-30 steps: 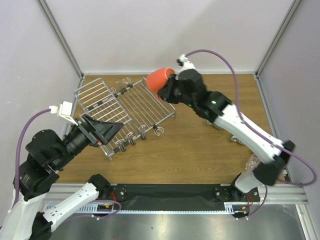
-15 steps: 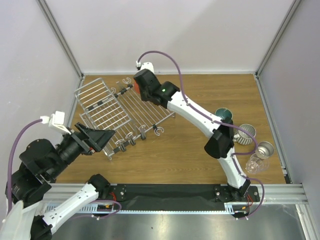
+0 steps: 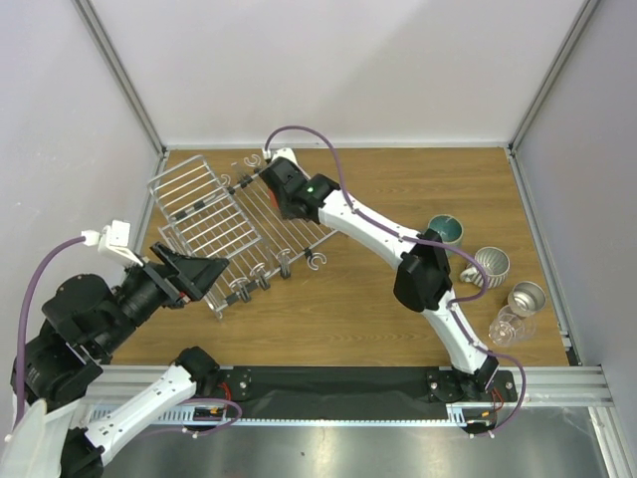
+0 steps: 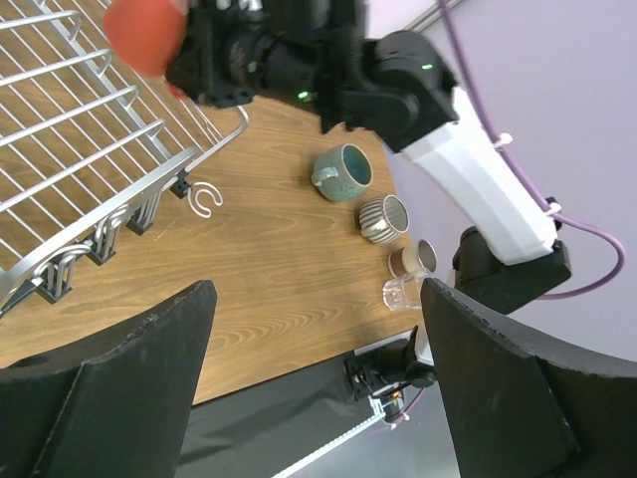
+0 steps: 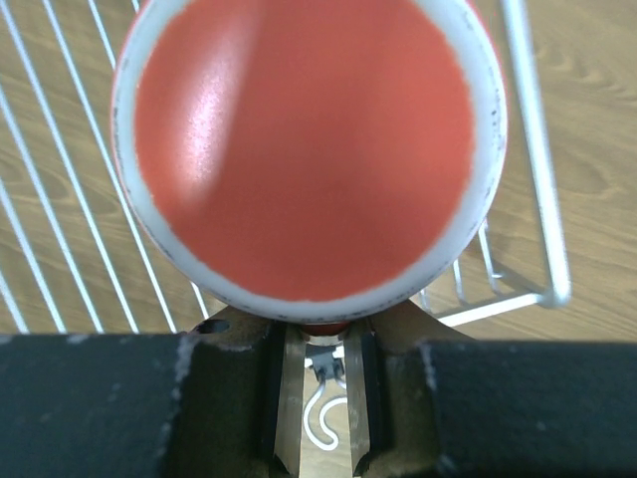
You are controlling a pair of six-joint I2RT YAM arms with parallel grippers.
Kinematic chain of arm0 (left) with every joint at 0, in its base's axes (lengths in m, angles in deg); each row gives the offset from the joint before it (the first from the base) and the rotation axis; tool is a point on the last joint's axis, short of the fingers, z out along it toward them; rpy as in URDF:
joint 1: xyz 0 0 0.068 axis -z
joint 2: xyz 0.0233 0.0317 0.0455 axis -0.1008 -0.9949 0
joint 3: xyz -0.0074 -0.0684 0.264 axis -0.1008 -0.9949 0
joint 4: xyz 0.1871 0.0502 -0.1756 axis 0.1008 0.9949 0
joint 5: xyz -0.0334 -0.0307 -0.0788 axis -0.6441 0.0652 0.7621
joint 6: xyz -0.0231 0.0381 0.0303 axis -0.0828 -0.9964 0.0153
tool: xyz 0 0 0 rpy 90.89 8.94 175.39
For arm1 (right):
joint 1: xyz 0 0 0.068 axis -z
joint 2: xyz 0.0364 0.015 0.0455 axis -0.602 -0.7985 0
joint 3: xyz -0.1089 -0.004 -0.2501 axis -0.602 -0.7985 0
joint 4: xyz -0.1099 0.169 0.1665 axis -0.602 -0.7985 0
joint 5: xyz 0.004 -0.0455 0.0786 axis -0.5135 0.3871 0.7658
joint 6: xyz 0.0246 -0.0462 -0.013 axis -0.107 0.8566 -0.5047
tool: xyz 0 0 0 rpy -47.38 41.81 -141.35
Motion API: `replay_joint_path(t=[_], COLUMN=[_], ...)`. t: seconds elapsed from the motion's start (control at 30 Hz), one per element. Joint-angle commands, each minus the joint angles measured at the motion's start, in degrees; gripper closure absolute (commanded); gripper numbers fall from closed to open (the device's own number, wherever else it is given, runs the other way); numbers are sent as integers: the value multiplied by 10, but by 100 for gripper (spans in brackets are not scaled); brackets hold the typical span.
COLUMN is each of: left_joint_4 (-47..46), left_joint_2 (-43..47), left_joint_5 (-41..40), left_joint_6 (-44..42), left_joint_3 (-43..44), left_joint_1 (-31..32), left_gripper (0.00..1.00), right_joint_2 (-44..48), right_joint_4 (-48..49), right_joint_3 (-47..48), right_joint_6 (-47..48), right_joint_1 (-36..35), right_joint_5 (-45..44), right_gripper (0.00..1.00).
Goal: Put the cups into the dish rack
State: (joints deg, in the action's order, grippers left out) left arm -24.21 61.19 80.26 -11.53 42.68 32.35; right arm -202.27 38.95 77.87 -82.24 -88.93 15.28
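From above, the dish rack (image 3: 212, 214) sits at about 10 o'clock on the table (image 3: 398, 189). The right arm stretches across to it, and the right hand (image 3: 279, 185) hangs over the rack's far panel, hiding what it carries. The left hand (image 3: 195, 271) waits wide open and empty at the rack's 7 o'clock corner. Four more cups stand at 3 to 4 o'clock: teal mug (image 3: 445, 230), ribbed mug (image 3: 490, 264), metal cup (image 3: 527, 298) and clear glass (image 3: 505, 325). In the left wrist view, the red mug (image 4: 144, 35) shows at 11 o'clock in front of the right hand (image 4: 224, 60), above the rods of the rack (image 4: 80, 149). The right wrist view fills with the red mug (image 5: 304, 149), its pale-ringed base towards the camera. The right hand (image 5: 320, 349) is clamped on the mug's near side, probably the handle. Rods lie behind at 9 o'clock and a frame corner at 4 o'clock. To place it well, I would lower it straight with the mouth down. It should settle on the rods inside that frame edge, and the hand should let go only once it rests.
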Motion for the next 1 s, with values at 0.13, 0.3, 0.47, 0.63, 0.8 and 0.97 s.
replay_joint_path(t=[0.13, 0.3, 0.47, 0.63, 0.8, 0.97], left_joint_4=[-9, -12, -17, -12, -12, -8], left_joint_2=[-26, -28, -25, -22, -21, -21], left_joint_5=[5, 5, 7, 6, 9, 11], left_joint_6=[8, 12, 15, 17, 15, 16], left_joint_3=[20, 17, 16, 16, 17, 17], left_joint_1=[1, 2, 1, 1, 2, 1], left_gripper=[10, 10, 10, 10, 10, 10], right_joint_2=[-26, -49, -62, -71, -74, -69], right_joint_4=[62, 62, 62, 59, 49, 43], right_joint_3=[4, 3, 3, 5, 4, 5], right_joint_6=[14, 14, 12, 12, 15, 12], right_joint_1=[-3, -3, -4, -4, -6, -6], right_joint_5=[19, 32, 28, 25, 30, 33], right_gripper=[100, 100, 100, 93, 72, 54])
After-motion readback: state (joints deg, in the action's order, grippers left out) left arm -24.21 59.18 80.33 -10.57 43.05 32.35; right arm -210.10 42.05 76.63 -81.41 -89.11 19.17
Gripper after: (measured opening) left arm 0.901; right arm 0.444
